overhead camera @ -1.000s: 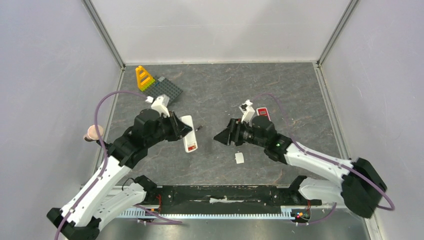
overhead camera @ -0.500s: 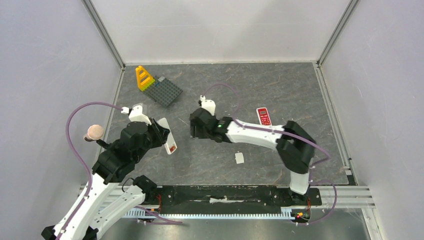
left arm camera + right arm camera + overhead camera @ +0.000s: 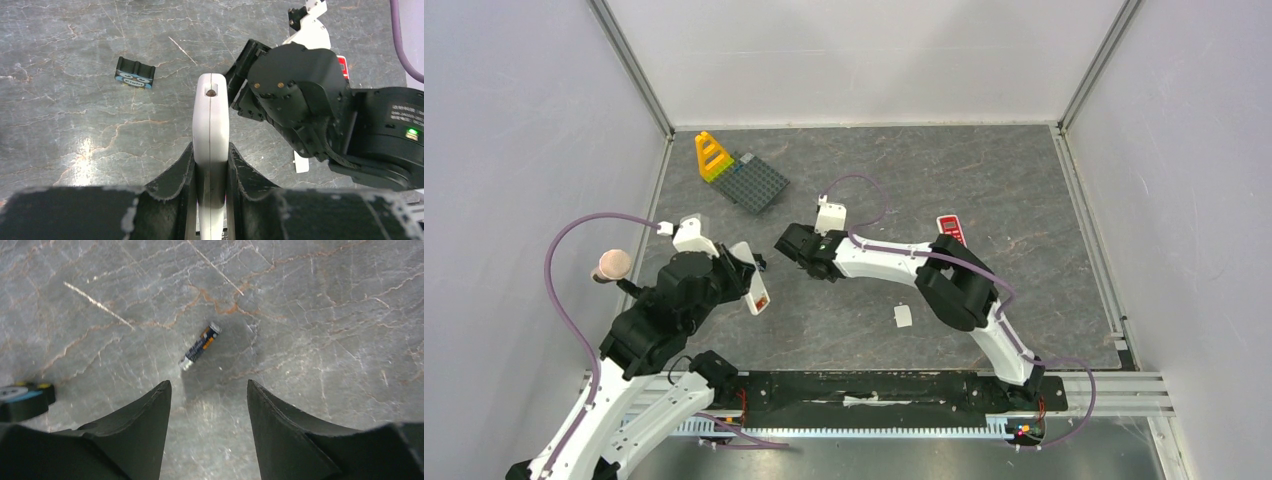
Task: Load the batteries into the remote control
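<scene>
My left gripper (image 3: pixel 211 146) is shut on a white remote control (image 3: pixel 210 117), held edge-on above the table; it also shows in the top view (image 3: pixel 751 281). My right gripper (image 3: pixel 207 384) is open and empty, pointing down at the table just right of the remote (image 3: pixel 788 244). One small battery (image 3: pixel 200 346), dark blue with an orange band, lies flat on the table just ahead of the right fingertips, apart from them. The other batteries are not clearly in view.
A small black block with a blue label (image 3: pixel 135 72) lies near the battery (image 3: pixel 22 401). A white cover piece (image 3: pixel 903 316) and a red remote (image 3: pixel 951 230) lie to the right. A grey brick plate (image 3: pixel 754 182) with a yellow piece (image 3: pixel 713 155) sits at the back left.
My right arm has swung left across the table and now hangs open over the battery. My left arm has drawn the white remote to the left.
</scene>
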Controlling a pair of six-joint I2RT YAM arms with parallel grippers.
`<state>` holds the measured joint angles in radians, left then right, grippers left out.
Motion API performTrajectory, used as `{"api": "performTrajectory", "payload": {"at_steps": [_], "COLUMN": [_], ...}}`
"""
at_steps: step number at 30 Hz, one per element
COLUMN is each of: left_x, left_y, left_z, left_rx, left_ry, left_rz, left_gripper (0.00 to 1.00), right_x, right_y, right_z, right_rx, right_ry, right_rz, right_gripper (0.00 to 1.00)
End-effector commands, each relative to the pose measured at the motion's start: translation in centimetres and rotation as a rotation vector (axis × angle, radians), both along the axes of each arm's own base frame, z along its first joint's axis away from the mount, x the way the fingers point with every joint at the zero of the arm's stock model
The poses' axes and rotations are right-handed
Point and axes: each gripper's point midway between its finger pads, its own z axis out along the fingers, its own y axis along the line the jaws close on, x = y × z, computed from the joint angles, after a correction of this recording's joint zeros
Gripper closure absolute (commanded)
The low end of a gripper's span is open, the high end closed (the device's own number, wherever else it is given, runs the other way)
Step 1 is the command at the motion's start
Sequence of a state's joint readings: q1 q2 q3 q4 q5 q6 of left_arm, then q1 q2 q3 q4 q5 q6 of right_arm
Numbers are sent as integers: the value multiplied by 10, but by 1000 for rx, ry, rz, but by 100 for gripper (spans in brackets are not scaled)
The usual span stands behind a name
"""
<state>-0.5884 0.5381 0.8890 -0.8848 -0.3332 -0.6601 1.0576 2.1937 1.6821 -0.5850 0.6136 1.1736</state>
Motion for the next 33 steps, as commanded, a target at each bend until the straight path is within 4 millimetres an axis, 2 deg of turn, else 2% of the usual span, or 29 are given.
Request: {"api": "performTrajectory", "payload": {"at_steps": [1,5,11,19,21,23,25,28,29,33], "left_x": [-1,-3,-1,0,0,-1,-2,-4,-6,-13], "left_y": [10,14,14,5,1,-4,-10,-20,-22,-37], "left_z": [20,19,14,13,13,13,14,17,19,26], "left_rx": [21,32,41,19,8,-3,-14,-29,-35,-69], "left_ry": [-58,-57,-46,-38,-38,-36,-40,-50,-53,-51], "left_rz": [17,22,27,3,-18,-45,-80,-141,-156,-248], "left_gripper": [98,98,98,98,98,98,98,98,98,98], "right_x": [22,28,27,14,9,6,0,-4,-6,-7], "right_y": [7,6,-8,-27,-27,-23,-25,-25,-29,-60], "right_z": [6,-4,-17,-21,-18,-15,-14,5,11,57], "right_rx": [-5,-45,-133,-180,-182,-185,-179,-134,-146,-205], "right_ry": [-92,-109,-115,-68,-45,-30,-25,-78,-96,-201], "right_rz": [-83,-94,-91,-67,-25,51,114,210,247,324], "right_gripper": [43,45,52,80,87,98,100,100,100,100]}}
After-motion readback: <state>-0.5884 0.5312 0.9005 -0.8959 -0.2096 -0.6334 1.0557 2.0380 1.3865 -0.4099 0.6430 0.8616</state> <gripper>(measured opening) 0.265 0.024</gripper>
